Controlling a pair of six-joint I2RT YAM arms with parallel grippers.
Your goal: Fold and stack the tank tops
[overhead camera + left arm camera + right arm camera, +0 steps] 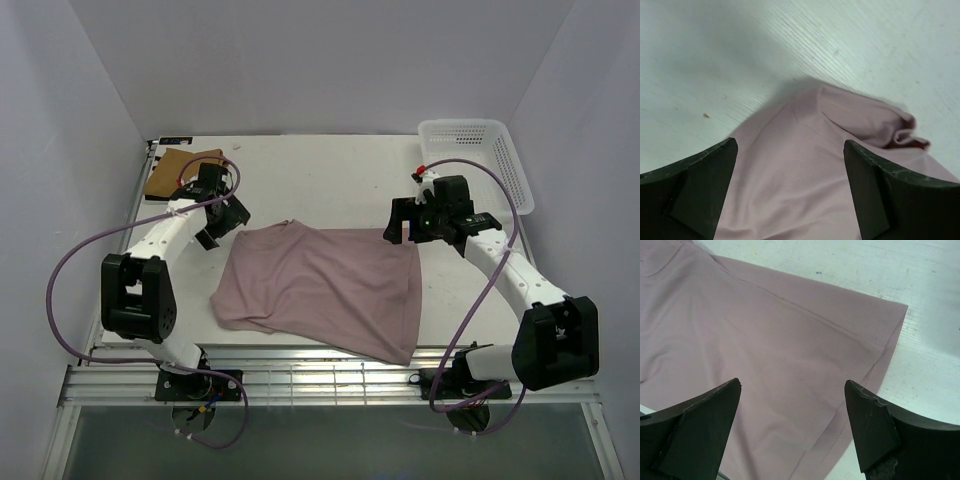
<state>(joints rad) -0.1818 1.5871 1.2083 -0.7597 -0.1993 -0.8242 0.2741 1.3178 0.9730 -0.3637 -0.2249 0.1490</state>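
While the pale pink tank top [320,285] lies spread mostly flat across the middle of the tabletop [330,175], its near right corner reaches the front edge and its far left end is bunched. The left jaws hang over that bunched end, wide apart and empty. The right jaws hang over the far right hem corner, also wide apart, gripping nothing. A tan-brown tank top [170,175] lies at the far left corner, partly behind the left arm. A white mesh basket [460,124] sits at the far right corner.

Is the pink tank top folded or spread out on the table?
Spread out: the pink tank top lies wide and mostly flat, one end rumpled.
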